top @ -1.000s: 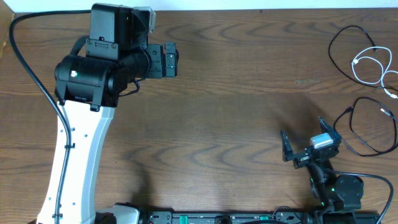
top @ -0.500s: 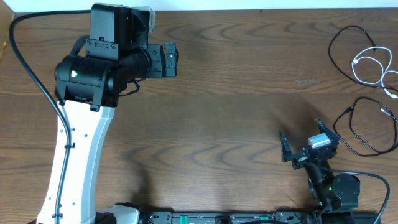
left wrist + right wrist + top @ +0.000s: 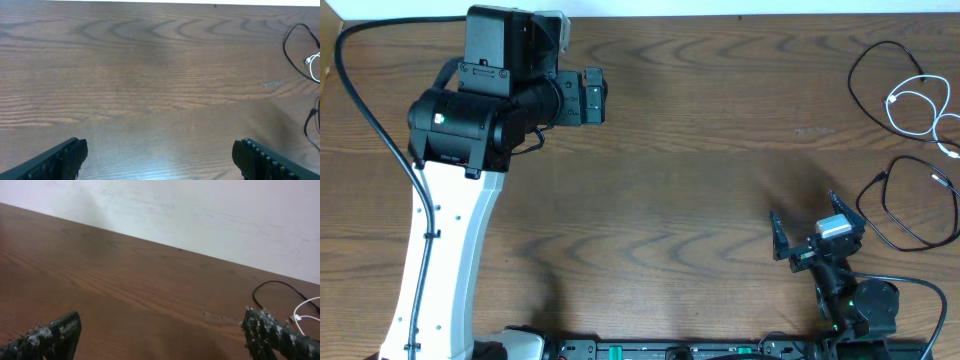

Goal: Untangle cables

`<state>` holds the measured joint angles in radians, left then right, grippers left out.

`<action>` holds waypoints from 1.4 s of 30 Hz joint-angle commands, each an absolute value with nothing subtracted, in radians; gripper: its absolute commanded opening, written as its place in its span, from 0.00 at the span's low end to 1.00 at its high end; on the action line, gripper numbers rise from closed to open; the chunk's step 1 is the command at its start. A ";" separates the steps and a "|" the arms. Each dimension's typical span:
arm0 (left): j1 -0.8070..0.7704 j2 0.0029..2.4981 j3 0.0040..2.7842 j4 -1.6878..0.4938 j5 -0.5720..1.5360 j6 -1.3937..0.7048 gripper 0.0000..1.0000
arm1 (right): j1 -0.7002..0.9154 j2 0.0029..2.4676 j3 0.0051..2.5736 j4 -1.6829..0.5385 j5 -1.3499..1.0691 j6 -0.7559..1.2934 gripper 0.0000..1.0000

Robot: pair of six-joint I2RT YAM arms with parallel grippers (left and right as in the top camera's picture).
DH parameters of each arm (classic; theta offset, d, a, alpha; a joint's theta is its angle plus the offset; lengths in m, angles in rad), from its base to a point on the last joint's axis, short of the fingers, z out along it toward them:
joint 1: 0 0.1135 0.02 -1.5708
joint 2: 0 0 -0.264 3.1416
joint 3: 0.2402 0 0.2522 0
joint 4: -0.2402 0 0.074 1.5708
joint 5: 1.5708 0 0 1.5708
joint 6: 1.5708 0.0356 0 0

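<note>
The cables lie at the table's right edge in the overhead view. A black cable (image 3: 878,82) loops at the far right, with a white cable (image 3: 918,108) crossing it. Another black cable (image 3: 908,205) lies nearer the front. My right gripper (image 3: 807,218) is open and empty, left of that nearer black cable and not touching it. My left gripper (image 3: 598,97) is far off at the back left. The left wrist view shows its jaws (image 3: 160,160) open over bare wood, with a black cable (image 3: 291,47) at the right edge. The right wrist view shows open jaws (image 3: 160,336), a black cable (image 3: 272,287) and the white cable (image 3: 307,309).
The wooden table (image 3: 700,150) runs to a white wall behind it (image 3: 200,210). The left arm's white link and black housing (image 3: 470,120) stand over the table's left part. The right arm's base (image 3: 865,305) sits at the front edge.
My right gripper has shifted very slightly down. The left arm and the cables have not moved.
</note>
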<state>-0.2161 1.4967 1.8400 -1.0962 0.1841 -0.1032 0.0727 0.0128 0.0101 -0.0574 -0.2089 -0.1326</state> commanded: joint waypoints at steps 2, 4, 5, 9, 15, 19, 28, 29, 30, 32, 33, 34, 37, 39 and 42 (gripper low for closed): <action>-0.214 1.502 1.836 -1.108 0.179 -0.090 0.98 | 0.079 0.007 0.006 -0.059 -0.200 -0.136 0.99; -0.215 1.496 1.836 -1.114 0.172 -0.088 0.98 | 0.079 0.007 0.006 -0.059 -0.200 -0.136 0.99; -0.215 1.492 1.836 -1.114 0.154 -0.085 0.98 | 0.080 0.007 0.006 -0.059 -0.200 -0.136 0.99; -0.212 1.442 1.800 -1.105 0.137 -0.082 0.98 | 0.080 0.007 0.006 -0.059 -0.200 -0.136 0.99; -0.212 1.240 1.502 -0.809 0.138 -0.081 0.98 | 0.079 0.007 0.006 -0.059 -0.200 -0.136 0.99; -0.182 1.047 1.214 -0.570 0.163 -0.065 0.98 | 0.080 0.007 0.006 -0.059 -0.200 -0.136 0.99; -0.083 0.613 0.677 -0.222 0.205 0.033 0.98 | 0.080 0.007 0.006 -0.059 -0.200 -0.136 0.99; -0.078 0.565 0.626 -0.195 0.205 0.054 0.98 | 0.079 0.007 0.006 -0.059 -0.200 -0.136 0.99; -0.076 0.524 0.585 -0.175 0.204 0.072 0.98 | 0.079 0.007 0.006 -0.059 -0.200 -0.136 0.99; -0.071 0.434 0.496 -0.137 0.197 0.102 0.98 | 0.079 0.007 0.006 -0.059 -0.200 -0.136 0.99; -0.069 0.394 0.455 -0.120 0.187 0.105 0.98 | 0.079 0.007 0.006 -0.059 -0.200 -0.136 0.99; -0.068 0.362 0.422 -0.107 0.173 0.105 0.98 | 0.079 0.007 0.006 -0.059 -0.200 -0.136 0.99; -0.068 0.268 0.324 -0.080 0.125 0.105 0.98 | 0.080 0.007 0.006 -0.059 -0.200 -0.136 0.99; -0.068 0.216 0.266 -0.062 0.097 0.104 0.98 | 0.080 0.007 0.006 -0.059 -0.200 -0.136 0.99; -0.068 0.152 0.196 -0.039 0.084 0.104 0.98 | 0.079 0.007 0.006 -0.059 -0.200 -0.136 0.99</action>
<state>-0.0734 0.2066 0.2428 -0.0593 0.1272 0.0845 0.0742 0.0124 0.0097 -0.0578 -0.2070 -0.1326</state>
